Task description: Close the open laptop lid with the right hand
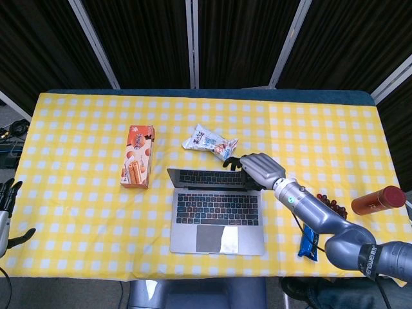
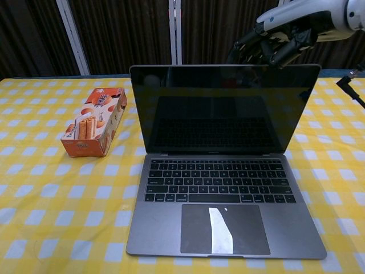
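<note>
The grey laptop (image 1: pixel 215 219) stands open at the table's front middle, its lid (image 2: pixel 222 111) upright and its dark screen facing the chest view. My right hand (image 1: pixel 261 169) hovers behind the lid's top right corner, fingers loosely curled toward the upper edge and holding nothing. In the chest view this right hand (image 2: pixel 279 43) shows just above and behind that edge; I cannot tell whether it touches the lid. My left hand (image 1: pixel 6 203) hangs off the table's front left corner, fingers apart and empty.
An orange biscuit box (image 1: pixel 138 165) (image 2: pixel 94 121) lies left of the laptop. A white snack packet (image 1: pixel 210 141) sits behind the lid. At the right are a brown bottle (image 1: pixel 378 200), small dark red pieces (image 1: pixel 331 205) and a blue wrapper (image 1: pixel 309 242).
</note>
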Motion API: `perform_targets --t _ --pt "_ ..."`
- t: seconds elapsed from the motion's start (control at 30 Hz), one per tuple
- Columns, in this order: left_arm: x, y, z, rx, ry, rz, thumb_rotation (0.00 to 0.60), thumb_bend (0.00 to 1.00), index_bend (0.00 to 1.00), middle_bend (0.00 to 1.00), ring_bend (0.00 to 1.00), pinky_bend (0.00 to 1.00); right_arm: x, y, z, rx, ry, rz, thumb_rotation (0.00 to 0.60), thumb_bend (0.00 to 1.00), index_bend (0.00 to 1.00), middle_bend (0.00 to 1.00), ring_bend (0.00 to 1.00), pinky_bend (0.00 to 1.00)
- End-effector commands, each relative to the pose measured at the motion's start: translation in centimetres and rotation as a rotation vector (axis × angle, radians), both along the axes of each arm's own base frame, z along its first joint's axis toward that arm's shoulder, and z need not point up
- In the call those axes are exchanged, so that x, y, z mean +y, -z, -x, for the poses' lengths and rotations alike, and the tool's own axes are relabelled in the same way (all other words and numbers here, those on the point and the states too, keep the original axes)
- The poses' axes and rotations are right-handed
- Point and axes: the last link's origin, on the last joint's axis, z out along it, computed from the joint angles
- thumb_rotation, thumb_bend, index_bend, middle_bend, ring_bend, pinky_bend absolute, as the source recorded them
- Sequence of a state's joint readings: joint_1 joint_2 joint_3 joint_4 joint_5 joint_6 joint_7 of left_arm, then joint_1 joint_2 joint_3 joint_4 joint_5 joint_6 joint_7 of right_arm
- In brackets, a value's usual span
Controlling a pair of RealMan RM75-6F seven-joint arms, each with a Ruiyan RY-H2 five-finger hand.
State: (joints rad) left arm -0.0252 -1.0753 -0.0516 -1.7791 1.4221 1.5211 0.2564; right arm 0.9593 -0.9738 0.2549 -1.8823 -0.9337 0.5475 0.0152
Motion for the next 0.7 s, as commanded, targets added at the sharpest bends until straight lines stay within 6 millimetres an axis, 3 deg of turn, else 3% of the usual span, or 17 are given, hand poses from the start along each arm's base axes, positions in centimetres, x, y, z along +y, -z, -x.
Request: perform_targets --t 0.03,0.2,0.7 --pt "0.0 0.0 0.0 -0.002 0.002 0.000 0.600 0.00 0.00 0.00 0.00 0.00 1.8 -0.4 0.5 0.033 -0.039 -0.025 0.600 1.00 0.28 0.37 0.31 0.28" --pt "0.0 0.1 -0.1 -0.002 0.007 0.004 0.600 0.00 0.00 0.00 0.00 0.00 4.5 -0.1 1.2 0.092 -0.124 -0.069 0.600 1.00 0.28 0.37 0.30 0.28" --pt "-0.2 0.1 -0.4 -0.005 0.017 0.007 0.600 0.00 0.00 0.00 0.00 0.00 9.5 2.9 3.2 0.196 -0.294 -0.165 0.600 1.00 0.28 0.36 0.31 0.28"
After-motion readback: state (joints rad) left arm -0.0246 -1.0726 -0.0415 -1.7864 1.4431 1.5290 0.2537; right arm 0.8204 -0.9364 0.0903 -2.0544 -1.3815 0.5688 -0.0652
